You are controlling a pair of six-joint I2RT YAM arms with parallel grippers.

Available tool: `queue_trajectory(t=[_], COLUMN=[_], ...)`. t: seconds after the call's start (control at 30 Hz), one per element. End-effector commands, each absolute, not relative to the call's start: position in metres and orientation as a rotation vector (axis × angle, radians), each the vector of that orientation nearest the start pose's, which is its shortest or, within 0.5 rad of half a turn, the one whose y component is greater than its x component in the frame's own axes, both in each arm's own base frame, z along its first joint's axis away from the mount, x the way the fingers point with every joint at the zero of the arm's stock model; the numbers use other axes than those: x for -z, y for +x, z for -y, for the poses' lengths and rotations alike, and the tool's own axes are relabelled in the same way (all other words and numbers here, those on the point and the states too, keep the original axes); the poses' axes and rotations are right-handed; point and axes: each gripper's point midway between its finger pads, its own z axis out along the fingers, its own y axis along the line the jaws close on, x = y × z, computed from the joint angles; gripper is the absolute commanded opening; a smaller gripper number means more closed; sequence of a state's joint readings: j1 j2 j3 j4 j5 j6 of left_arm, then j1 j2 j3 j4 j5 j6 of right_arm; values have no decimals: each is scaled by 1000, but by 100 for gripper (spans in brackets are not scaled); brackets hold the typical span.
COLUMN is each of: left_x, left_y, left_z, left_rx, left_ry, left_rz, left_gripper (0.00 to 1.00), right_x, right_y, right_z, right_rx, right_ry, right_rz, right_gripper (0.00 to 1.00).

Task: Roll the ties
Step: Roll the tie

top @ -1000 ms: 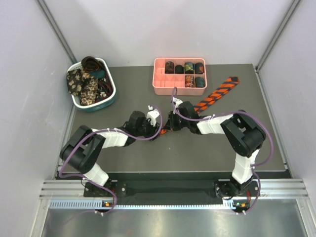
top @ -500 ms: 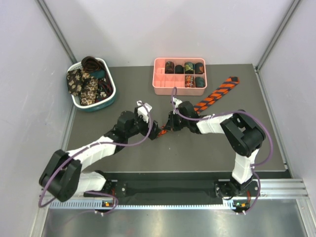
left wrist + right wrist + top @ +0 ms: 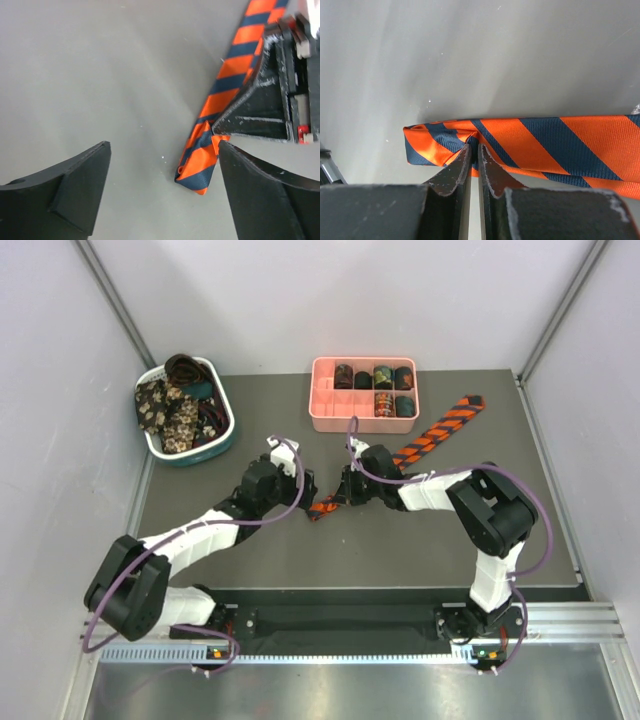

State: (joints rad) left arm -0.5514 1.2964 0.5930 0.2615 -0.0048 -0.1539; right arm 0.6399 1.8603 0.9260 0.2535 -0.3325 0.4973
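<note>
Pinching the folded narrow end of the striped tie [image 3: 530, 145], the right jaws are pressed together on the fabric, with one short fold poking out just past their tips. The left jaws stand spread wide and hold nothing. The fold lies on the desk [image 3: 100, 75] between them, nearer one finger, and the right jaws' tips are right beside it. Behind the right jaws the tie runs flat and straight, its broad end well away near the desk's far corner. Beyond both jaws a tray [image 3: 360, 424] holds small coils [image 3: 383, 375]. Well off to the left jaws' outer side, a basket [image 3: 205, 456] holds loose ties [image 3: 170, 410].

The fold looks like a single short turn, so a slackened pinch would likely let it spring flat. The two sets of jaws are also crowded. Closing the left ones could knock the right tips or catch only one layer, which would start a skewed roll. No brand, label or writing can be read.
</note>
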Motion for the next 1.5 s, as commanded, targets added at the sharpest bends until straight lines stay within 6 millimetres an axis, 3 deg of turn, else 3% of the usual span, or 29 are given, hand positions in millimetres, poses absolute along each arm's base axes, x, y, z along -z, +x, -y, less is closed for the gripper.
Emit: queue_trajectory(t=[0.0,0.07,0.47,0.73,1.23,1.47], left_x=[-113,-94,-59,-39,-15,-3], left_y=[321,311,297,303,276,261], left_z=[220,225,261,263,262,266], left_rx=[484,497,496,471,462,415], left_ry=[544,628,896,876,853,841], left_rz=[-1962,-2020,-2101,-2174,-2291,-2341], left_gripper=[91,86,80,70,42,43], right_x=[-43,-43,-46,-45,-43,-42], right_y=[329,328,328,328,327,325], right_z=[-331,-332,-332,-332,-333,-332], right_rx=[-950,-954,-962,-963,-970,-975], right_ry=[-363,-366,-364,-369,-373,-379], right_rz=[-2313,-2313,-2309,-2312,-2322,-2328], right_gripper=[8,8,8,7,8,8])
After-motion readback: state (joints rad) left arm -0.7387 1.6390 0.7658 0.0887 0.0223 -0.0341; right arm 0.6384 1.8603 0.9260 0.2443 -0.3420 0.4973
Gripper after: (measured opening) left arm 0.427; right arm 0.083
